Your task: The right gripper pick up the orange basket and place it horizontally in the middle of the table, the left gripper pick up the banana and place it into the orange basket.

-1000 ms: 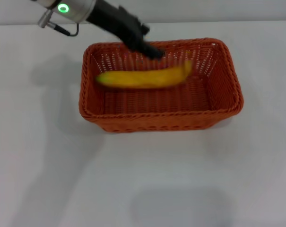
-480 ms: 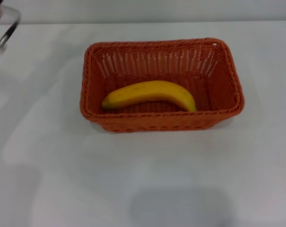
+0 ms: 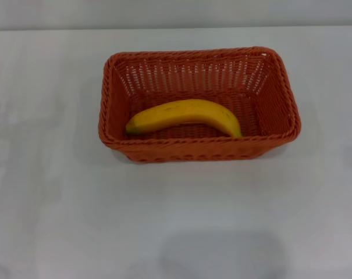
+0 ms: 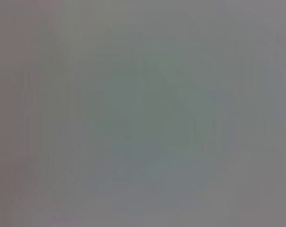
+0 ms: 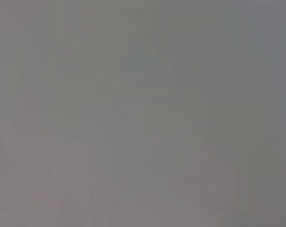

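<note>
In the head view the orange basket [image 3: 199, 148] lies lengthwise across the middle of the white table [image 3: 176, 215]. The yellow banana [image 3: 184, 115] rests inside it on the basket floor, close to the near wall, its curve arching away from me. Neither the left gripper nor the right gripper shows in the head view. Both wrist views give only a plain grey field with no fingers and no objects.
Bare white tabletop surrounds the basket on all sides. A pale wall strip [image 3: 176, 13] runs along the table's far edge. A faint shadow [image 3: 222, 256] lies on the near part of the table.
A second ago the left gripper hung over the basket's far rim with the banana dropping. It then withdrew to the far left and has left the view. The banana lies still.
</note>
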Robot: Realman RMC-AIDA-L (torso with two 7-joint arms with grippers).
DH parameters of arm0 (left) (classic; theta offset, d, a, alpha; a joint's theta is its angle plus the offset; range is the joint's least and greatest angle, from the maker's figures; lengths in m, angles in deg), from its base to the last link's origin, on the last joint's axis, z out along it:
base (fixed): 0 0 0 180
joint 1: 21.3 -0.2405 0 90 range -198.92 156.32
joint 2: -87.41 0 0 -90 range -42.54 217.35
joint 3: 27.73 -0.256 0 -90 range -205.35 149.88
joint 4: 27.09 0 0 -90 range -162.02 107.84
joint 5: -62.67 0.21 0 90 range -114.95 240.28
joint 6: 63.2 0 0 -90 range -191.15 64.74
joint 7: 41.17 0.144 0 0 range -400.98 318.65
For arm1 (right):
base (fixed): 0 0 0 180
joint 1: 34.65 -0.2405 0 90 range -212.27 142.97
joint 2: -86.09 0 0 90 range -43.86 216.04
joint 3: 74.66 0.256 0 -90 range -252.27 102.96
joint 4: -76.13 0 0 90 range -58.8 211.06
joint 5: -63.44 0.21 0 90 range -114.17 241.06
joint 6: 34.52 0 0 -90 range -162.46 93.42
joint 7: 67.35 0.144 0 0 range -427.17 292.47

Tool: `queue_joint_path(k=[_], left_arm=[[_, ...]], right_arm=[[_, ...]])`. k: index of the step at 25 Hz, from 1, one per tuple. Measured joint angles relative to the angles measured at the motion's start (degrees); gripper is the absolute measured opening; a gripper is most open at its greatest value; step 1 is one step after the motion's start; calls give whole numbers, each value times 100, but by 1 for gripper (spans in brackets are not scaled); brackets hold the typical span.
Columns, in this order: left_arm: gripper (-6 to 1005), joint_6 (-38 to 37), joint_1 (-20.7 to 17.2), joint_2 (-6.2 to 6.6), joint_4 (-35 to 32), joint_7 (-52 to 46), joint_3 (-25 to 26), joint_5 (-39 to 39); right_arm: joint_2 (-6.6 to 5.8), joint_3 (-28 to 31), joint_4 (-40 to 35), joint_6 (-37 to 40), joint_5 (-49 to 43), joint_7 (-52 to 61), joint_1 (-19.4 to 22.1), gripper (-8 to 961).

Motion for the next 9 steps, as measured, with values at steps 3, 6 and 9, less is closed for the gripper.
queue_joint_path(k=[3, 6, 9], left_arm=[[893, 85, -128, 4, -148, 72, -1, 4], [893, 268, -194, -2, -227, 227, -1, 1], [893, 331, -222, -7, -400, 577, -3, 25]], right_arm=[[2, -103, -2, -45, 1, -251, -54, 659], [-4, -255, -18, -92, 1, -349, -77, 659], [-2, -389, -58, -150, -4, -512, -64, 659]])
